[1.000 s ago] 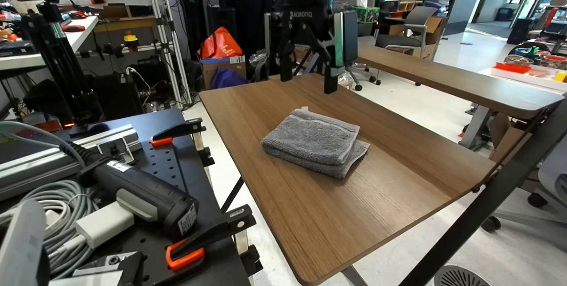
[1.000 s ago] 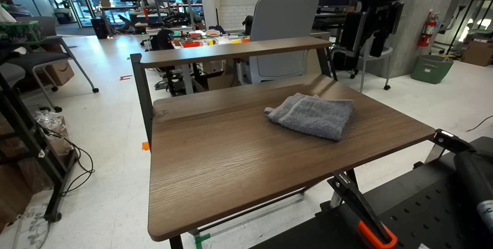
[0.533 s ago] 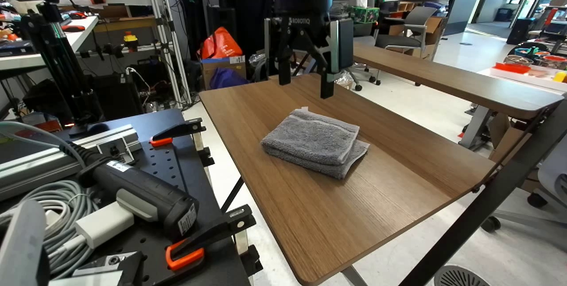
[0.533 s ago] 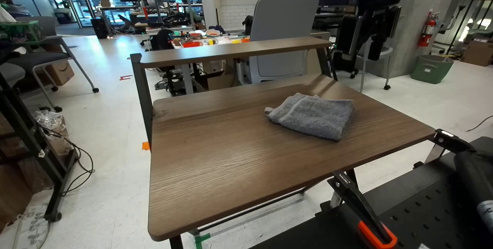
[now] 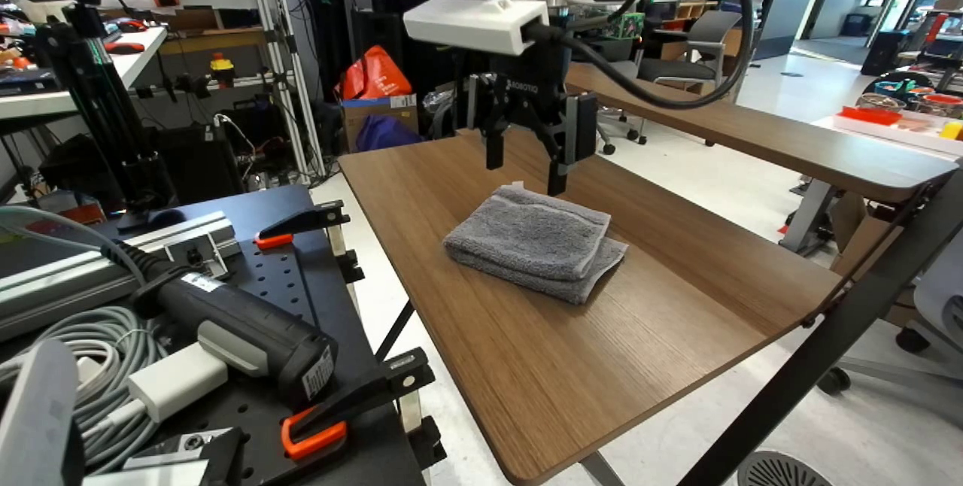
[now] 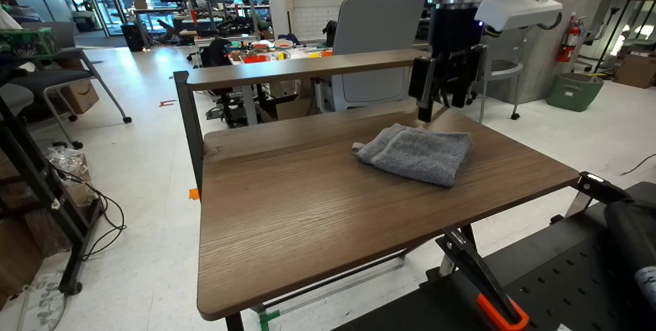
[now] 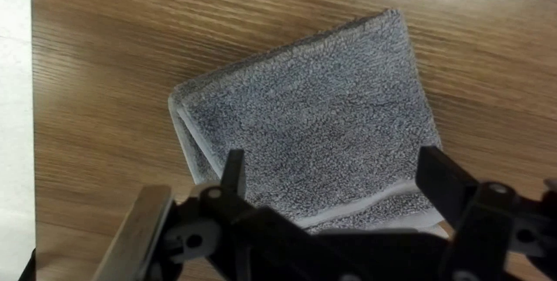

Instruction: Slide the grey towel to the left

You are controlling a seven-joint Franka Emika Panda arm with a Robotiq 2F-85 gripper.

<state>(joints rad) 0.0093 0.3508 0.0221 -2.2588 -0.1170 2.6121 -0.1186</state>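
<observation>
The grey towel [image 5: 530,238] lies folded in stacked layers on the brown wooden tabletop [image 5: 639,350]. It also shows in an exterior view [image 6: 417,156], with a small loop at one corner, and in the wrist view [image 7: 313,120]. My gripper [image 5: 525,176] is open and empty, with its fingers pointing down. It hangs above the tabletop near the towel's far edge, apart from the cloth. In the wrist view the open fingers [image 7: 330,157] lie over the towel's lower part, one near each side. The gripper body hides part of the towel's lower edge there.
A raised wooden shelf [image 6: 307,68] runs along one long side of the table. A black bench [image 5: 278,275] with clamps [image 5: 361,396], a dark handheld device [image 5: 241,328] and cables stands beside the opposite side. A grey chair [image 6: 379,49] stands behind the shelf.
My gripper has come down and closer to the towel, staying open. In an exterior view it has moved left and down, toward the towel. The towel has not moved.
</observation>
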